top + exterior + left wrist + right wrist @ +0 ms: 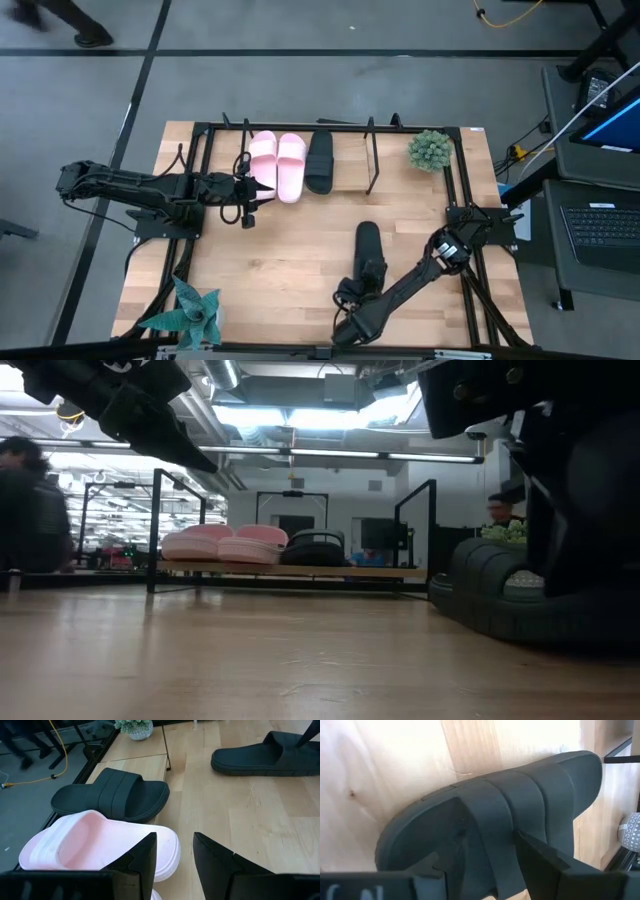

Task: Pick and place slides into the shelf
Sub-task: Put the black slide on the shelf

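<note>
Two pale pink slides (277, 165) and one black slide (319, 160) lie side by side on the shelf (400, 128) at the table's far side. A second black slide (368, 245) rests sole down on the tabletop, nearer the front. My right gripper (485, 850) is open over it, pointing steeply down, one finger on each side of the strap (492, 815). My left gripper (175, 862) is open in the air just in front of the pink slides (95, 845), holding nothing. My right gripper straddles the black slide's strap (492, 815) from above, its fingers lying across the strap: one over the footbed, the other (540, 862) on the strap's far side. Whether either finger touches the slide I cannot tell. The slide lies flat on the table.
A small potted plant (430, 150) stands at the shelf's right end, and a spiky green plant (195, 310) sits at the near left corner. The shelf's right third (410, 170) holds no slide. In the low view, people (30, 510) show in the room beyond.
</note>
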Tool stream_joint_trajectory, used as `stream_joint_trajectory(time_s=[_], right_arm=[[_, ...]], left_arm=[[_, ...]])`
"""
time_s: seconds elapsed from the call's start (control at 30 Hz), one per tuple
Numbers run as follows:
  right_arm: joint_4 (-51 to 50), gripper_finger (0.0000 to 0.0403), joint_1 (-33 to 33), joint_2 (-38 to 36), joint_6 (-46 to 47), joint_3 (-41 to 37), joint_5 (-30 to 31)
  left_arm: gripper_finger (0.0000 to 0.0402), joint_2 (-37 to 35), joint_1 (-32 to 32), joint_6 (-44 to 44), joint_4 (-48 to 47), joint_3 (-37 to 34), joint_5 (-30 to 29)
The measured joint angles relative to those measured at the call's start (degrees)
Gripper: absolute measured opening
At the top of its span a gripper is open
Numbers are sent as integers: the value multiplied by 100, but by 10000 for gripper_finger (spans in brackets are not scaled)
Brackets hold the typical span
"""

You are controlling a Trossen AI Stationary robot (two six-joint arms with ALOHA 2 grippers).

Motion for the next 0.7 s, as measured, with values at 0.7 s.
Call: stream_joint_trajectory(time_s=[0.7], right_arm=[[18,40,-118,0,53,4,38]], left_arm=[[121,0,2,0,-2,0,0]])
